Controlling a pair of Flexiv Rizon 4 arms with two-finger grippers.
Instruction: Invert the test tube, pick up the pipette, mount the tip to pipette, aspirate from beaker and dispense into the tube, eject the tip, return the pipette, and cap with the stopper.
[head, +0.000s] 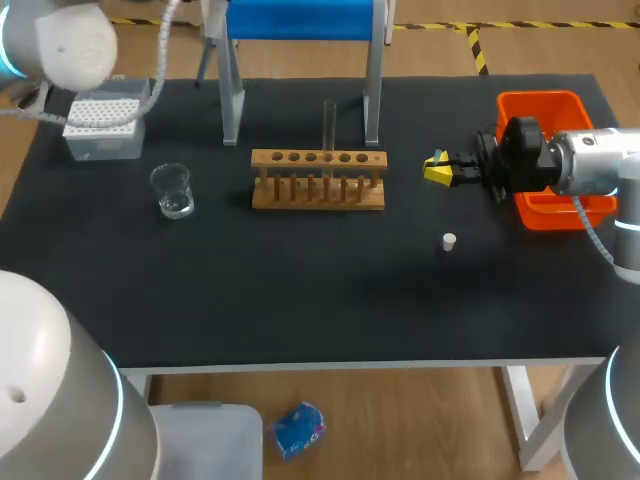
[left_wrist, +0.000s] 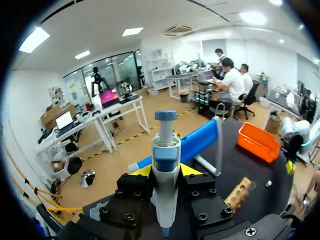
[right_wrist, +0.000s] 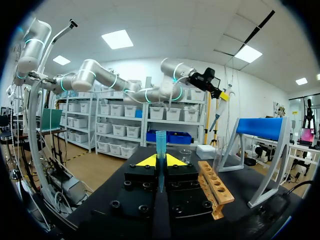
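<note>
Your left gripper (left_wrist: 166, 171) clamps the pipette (left_wrist: 165, 150); your right gripper (right_wrist: 160, 161) pinches the tip (right_wrist: 160, 142). Align both axes before pressing together.

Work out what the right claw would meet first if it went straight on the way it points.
Likely the wooden rack, whose end lies just ahead of the right claw from above. The wrist view puts it slightly aside, so it might pass and reach the beaker. Depth is unclear.

One each — beaker (head: 173, 189), rack (head: 318, 182), tube (head: 329, 125), stopper (head: 449, 241), pipette (left_wrist: 165, 170), bin (head: 540, 98).
</note>
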